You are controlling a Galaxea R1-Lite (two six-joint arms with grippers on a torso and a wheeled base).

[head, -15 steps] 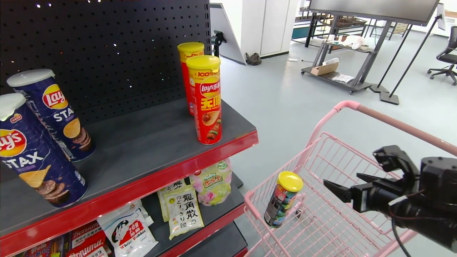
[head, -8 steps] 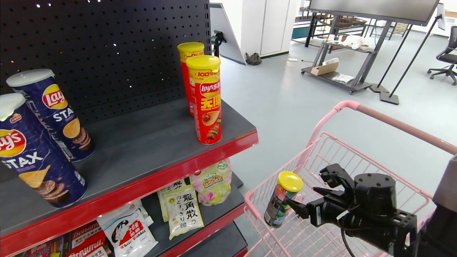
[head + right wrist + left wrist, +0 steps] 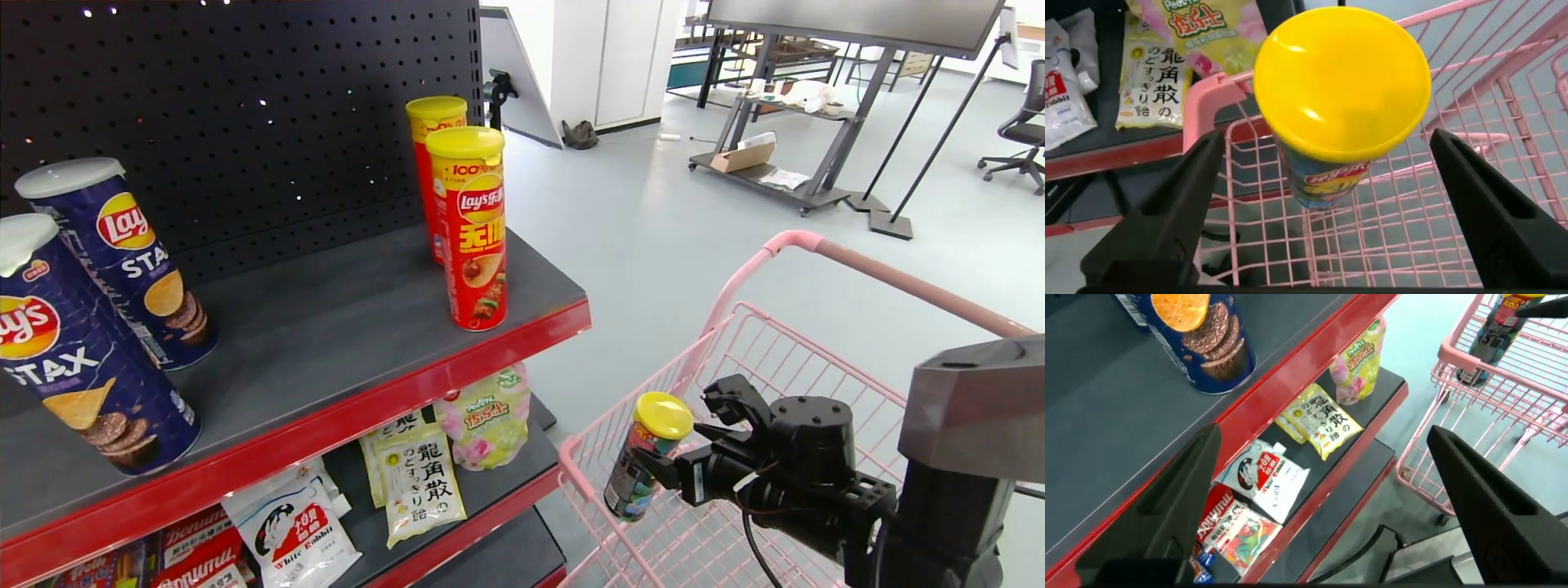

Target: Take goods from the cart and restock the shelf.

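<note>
1. Yellow-lidded can (image 3: 647, 457) stands in the cart (image 3: 784, 242) corner nearest the shelf.
2. Right gripper (image 3: 679, 437): fingers spread, one either side of the can, not clamped.
3. Likely light, rigid and slick; grip mid-body, below the lid.

Lower centre of the head view: short cylindrical snack can with yellow plastic lid and multicoloured label (image 3: 629, 482), lid on, standing tilted with its top toward the right. Sits inside the pink wire shopping cart (image 3: 890, 280), in the corner at the frame's lower middle, close against the wire wall. Across the left half of the frame, beside the cart: dark grey shelf board with red front edge (image 3: 326, 343), level, backed by black perforated panel.
</note>
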